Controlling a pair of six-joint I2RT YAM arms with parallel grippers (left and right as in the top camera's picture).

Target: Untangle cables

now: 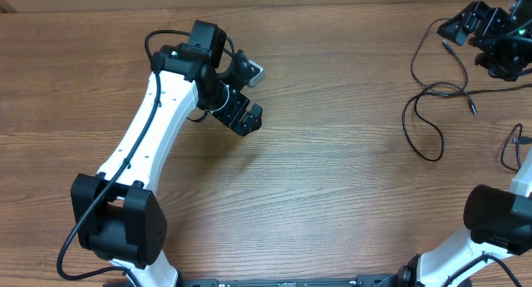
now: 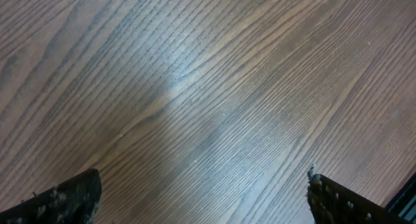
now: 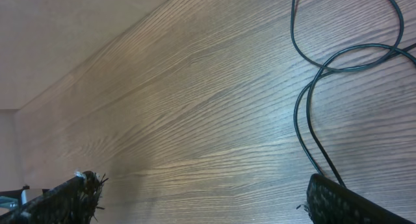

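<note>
overhead: top-down, far | wrists: low, oblique over table (image 2: 195, 87) (right shares cables (image 3: 296, 113) with overhead)

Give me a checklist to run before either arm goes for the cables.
1. Left gripper open and empty: ok.
2. Right gripper open and empty: ok.
3. Cables located: ok. They lie in crossing loops on the table, at its right side near the right gripper.
4. Cables in the left wrist view: not ok. It shows only bare table.
5. All ends found: cannot tell. More than one plug shows, but strands run off the right edge of the overhead view.
6. Strands clear of the right gripper: cannot tell. In the right wrist view one runs right up to a finger.
</note>
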